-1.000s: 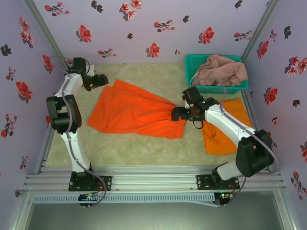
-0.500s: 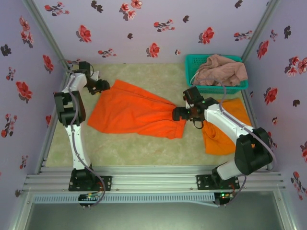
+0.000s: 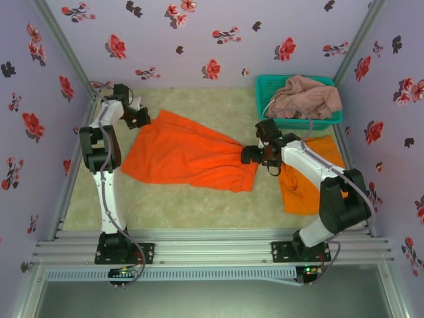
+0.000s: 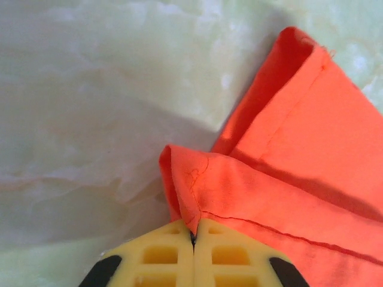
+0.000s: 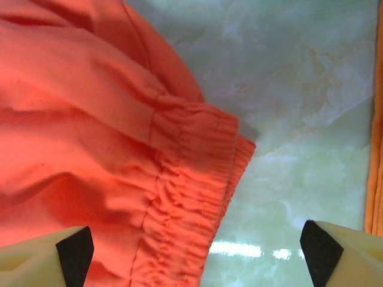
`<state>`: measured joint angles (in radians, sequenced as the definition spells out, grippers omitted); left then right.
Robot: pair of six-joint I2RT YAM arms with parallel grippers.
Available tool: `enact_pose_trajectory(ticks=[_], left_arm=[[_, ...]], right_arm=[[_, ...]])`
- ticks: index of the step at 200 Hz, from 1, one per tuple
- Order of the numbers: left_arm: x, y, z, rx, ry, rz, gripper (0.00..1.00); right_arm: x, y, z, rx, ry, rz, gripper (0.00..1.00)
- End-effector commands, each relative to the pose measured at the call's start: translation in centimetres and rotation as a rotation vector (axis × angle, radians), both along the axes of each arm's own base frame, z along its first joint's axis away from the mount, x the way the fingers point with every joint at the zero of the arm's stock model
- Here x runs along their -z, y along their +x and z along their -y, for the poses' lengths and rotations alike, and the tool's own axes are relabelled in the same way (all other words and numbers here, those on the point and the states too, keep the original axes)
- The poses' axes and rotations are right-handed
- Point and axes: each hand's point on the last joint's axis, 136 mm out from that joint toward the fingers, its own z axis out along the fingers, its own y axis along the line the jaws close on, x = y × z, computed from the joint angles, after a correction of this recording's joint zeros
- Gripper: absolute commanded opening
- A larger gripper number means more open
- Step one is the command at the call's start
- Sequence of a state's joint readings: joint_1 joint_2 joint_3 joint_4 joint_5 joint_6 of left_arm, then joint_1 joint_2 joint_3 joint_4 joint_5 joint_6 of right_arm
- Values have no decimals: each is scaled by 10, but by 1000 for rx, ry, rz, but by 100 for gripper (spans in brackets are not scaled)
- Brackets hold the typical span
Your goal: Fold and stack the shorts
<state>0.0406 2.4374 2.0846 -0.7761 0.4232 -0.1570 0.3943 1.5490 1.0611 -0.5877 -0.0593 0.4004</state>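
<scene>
spread orange shorts (image 3: pixel 179 154): flat across the middle of the surface (image 3: pixel 199 209), wide end to the left, narrowing toward the right.
hem corner (image 4: pixel 187 173): far-left corner of these shorts, folded over on itself and lifted a bit off the surface.
left gripper (image 4: pixel 192 232): jaws closed tight together, pinching that hem corner; sits at the far-left edge of the cloth.
waistband (image 5: pixel 191 155): gathered elastic end at the right tip of the same shorts, lying on the surface.
right gripper (image 5: pixel 197 252): jaws wide apart, nothing clamped; waistband edge lies between them, left finger over the cloth, right finger over bare surface.
second orange shorts (image 3: pixel 308 185): on the surface at the right, partly under the right arm, just beside the spread pair, not overlapping it as far as I can tell.
pink shorts (image 3: pixel 306 98): bunched in the basket, white drawstring hanging over the rim.
basket (image 3: pixel 265 93): teal mesh, far-right corner, just behind the second orange shorts.
</scene>
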Motion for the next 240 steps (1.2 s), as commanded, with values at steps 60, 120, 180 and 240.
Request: enact_pose_trajectory(ticks=[60, 120, 180, 240], left_arm=[[-120, 16, 23, 20, -94, 248, 0], [-108, 12, 30, 30, -109, 223, 0], [-149, 18, 30, 24, -115, 316, 0], [-204, 22, 33, 4, -150, 420, 0]], right_arm=[[18, 47, -14, 72, 131, -36, 62], [39, 53, -11, 114, 141, -99, 36], [16, 48, -4, 140, 140, -65, 0], [-29, 24, 16, 214, 128, 24, 0]])
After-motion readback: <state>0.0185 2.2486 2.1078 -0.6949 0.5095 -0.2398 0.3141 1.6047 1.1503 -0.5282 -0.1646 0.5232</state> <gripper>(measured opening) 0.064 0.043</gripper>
